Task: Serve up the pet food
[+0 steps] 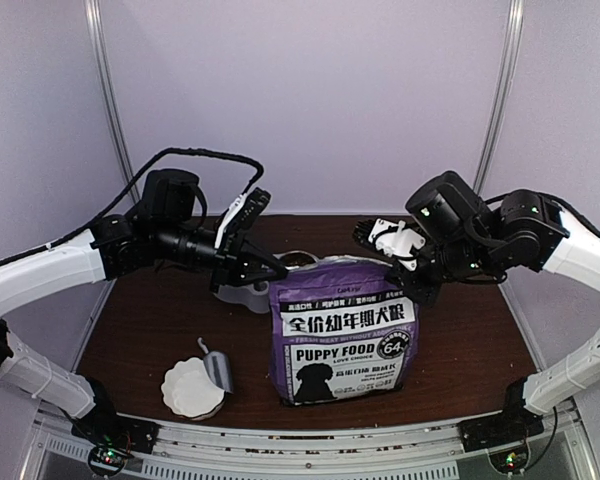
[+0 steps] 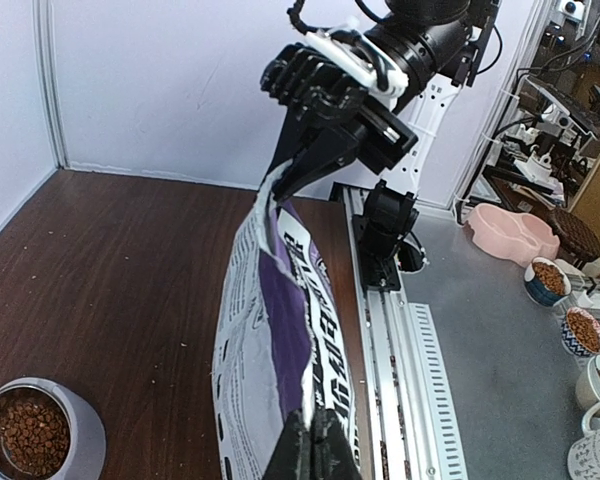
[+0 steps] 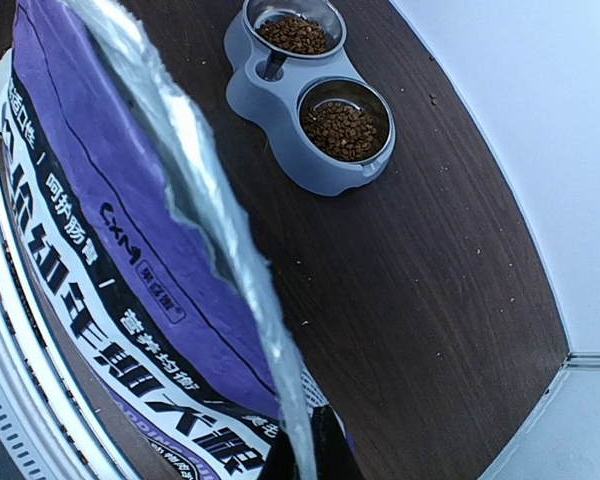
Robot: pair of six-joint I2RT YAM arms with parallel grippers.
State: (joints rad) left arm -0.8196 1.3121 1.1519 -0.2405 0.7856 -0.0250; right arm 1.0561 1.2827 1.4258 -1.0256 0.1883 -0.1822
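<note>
left gripper (image 1: pixel 266 268) and right gripper (image 1: pixel 420 288) each pinch a top corner of the bag (image 1: pixel 345 340) standing at the middle of the table (image 1: pixel 150 320), pet food (image 3: pixel 342 130) sits in the twin bowl (image 3: pixel 325 180) toward its far edge, so opening likely wants an even, level outward pull, no tipping.

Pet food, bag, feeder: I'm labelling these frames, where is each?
pet food (image 3: pixel 343 130), right wrist view, heap in lower bowl.
bag (image 1: pixel 345 345), top view, printed front.
feeder (image 3: pixel 320 180), right wrist view, grey outer wall.
</note>
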